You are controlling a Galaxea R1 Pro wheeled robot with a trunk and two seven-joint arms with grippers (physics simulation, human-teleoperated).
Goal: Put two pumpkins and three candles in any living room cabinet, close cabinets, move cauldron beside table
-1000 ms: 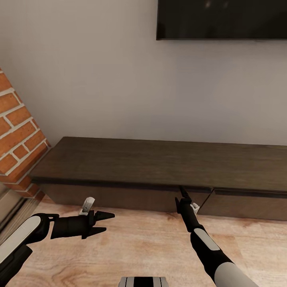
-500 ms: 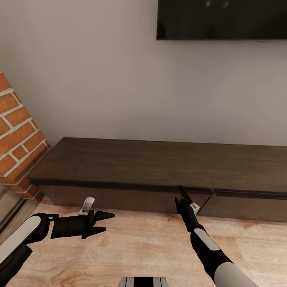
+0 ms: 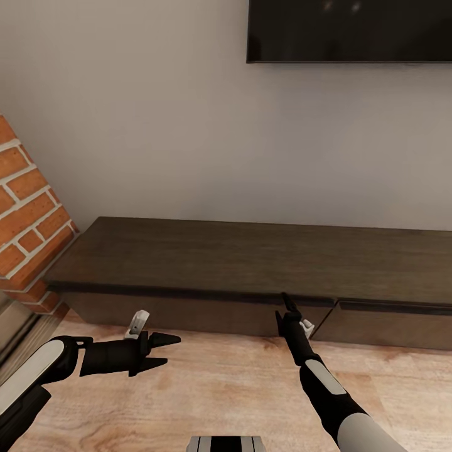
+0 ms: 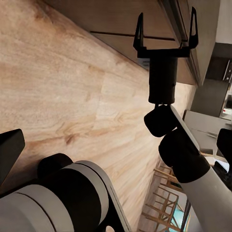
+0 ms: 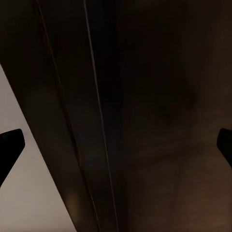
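My right gripper (image 3: 289, 303), fingers spread wide and empty, points at the top edge of the cabinet (image 3: 251, 260) front, centre-right of the head view, by the seam between two fronts. My left gripper (image 3: 164, 349), spread too, hovers over the plank floor (image 3: 232, 383) lower left, brick fireplace (image 3: 28, 213) beyond.

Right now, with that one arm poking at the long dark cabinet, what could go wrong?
The right gripper is open, its tips right at the cabinet front just under the top's lip. The front is flat and handleless, so the fingers may slip without pulling anything open. Pushing further could jam them against the wood. The left gripper hangs open and empty over the floor, so it may not help.
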